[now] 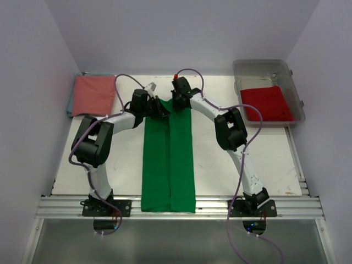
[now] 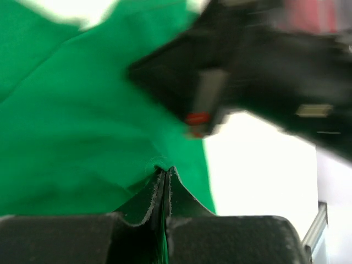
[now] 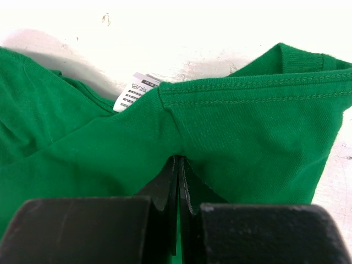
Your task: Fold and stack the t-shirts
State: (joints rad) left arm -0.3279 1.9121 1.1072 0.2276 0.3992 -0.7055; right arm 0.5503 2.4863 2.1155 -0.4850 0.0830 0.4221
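so the long shirt point(image 1: 168, 165) runs down the middle of the table point(image 1: 220, 170), top centre to bottom edge. folded shirt point(image 1: 93, 94) sits upper left, and a third shirt point(image 1: 268, 103) lies in the bin point(image 1: 261, 62) upper right.

A white table point(image 1: 231, 165) is seen spread beneath and around the left gripper point(image 1: 164, 110) and the right gripper point(image 1: 178, 103). A clear plastic bin point(image 1: 261, 65) is set off to the right of the right gripper, well apart from it, at the table's far corner. A thin blue tray edge point(image 1: 70, 109) is glimpsed well to the left of the left gripper. An aluminium rail point(image 1: 286, 206) is laid along the near side, well behind both grippers. Pale walls point(image 1: 165, 33) are raised beyond them and on either side.
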